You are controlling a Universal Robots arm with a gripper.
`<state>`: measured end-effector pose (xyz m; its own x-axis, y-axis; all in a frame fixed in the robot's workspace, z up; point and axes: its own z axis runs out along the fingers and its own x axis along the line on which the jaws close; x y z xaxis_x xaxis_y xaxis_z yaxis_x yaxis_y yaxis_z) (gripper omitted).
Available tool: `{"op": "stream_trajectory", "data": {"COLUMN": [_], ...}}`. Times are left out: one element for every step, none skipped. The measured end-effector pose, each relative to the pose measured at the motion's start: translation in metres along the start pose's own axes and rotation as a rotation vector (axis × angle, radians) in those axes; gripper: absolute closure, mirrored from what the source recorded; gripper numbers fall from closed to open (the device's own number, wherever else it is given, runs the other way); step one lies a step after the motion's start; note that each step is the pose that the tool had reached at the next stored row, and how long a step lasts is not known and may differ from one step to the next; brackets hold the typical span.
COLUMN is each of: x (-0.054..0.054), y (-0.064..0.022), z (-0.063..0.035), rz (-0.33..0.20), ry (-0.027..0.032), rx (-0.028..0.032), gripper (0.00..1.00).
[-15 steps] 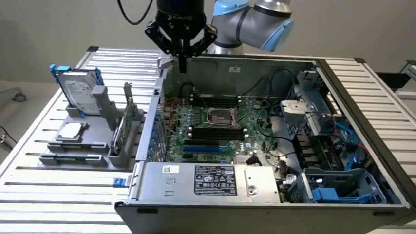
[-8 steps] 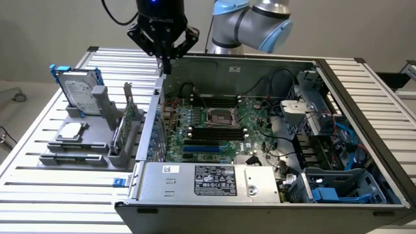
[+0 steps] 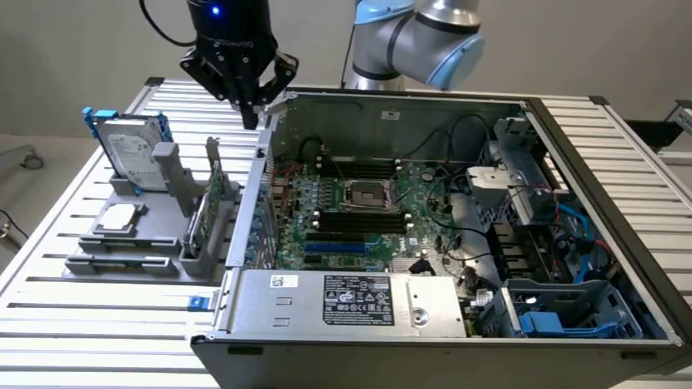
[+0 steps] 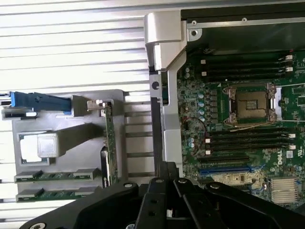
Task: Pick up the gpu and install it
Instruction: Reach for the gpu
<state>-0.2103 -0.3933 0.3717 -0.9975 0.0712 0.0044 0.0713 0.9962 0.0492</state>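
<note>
Exterior view: the gpu (image 3: 212, 207) stands on edge in a slot of the grey holder (image 3: 119, 263), left of centre in the frame, beside the open computer case (image 3: 433, 369). The gripper (image 3: 252, 120) hangs higher, in the upper left, jaws closed on nothing, clear of the card. 1 hard drive (image 3: 130, 154) stands further left in the holder.

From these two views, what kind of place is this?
Probably a robotics lab bench for PC assembly trials. An open computer case with its motherboard exposed sits on a slatted aluminium table. A grey fixture beside it racks the gpu and a hard drive, and the arm's gripper hangs above.
</note>
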Motion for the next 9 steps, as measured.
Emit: {"op": "stream_trajectory", "data": {"x": [0.004, 0.009, 0.013, 0.018, 0.022, 0.027, 0.032, 0.036, 0.041], "y": [-0.0004, -0.0008, -0.0012, -0.0016, -0.0020, -0.0024, -0.0028, -0.0032, -0.0037], "z": [0.0017, 0.0033, 0.0050, 0.0067, 0.0085, 0.0101, 0.0117, 0.0130, 0.0143], "rz": [0.000, 0.000, 0.000, 0.000, 0.000, 0.000, 0.000, 0.000, 0.000], "ry": [0.0000, 0.0000, 0.0000, 0.0000, -0.0001, -0.0001, 0.0000, -0.0001, 0.0000], "rx": [0.0000, 0.0001, 0.0000, 0.0000, -0.0001, 0.0001, 0.0001, 0.0002, 0.0003], "gripper": [0.89, 0.89, 0.89, 0.89, 0.89, 0.89, 0.89, 0.89, 0.89]}}
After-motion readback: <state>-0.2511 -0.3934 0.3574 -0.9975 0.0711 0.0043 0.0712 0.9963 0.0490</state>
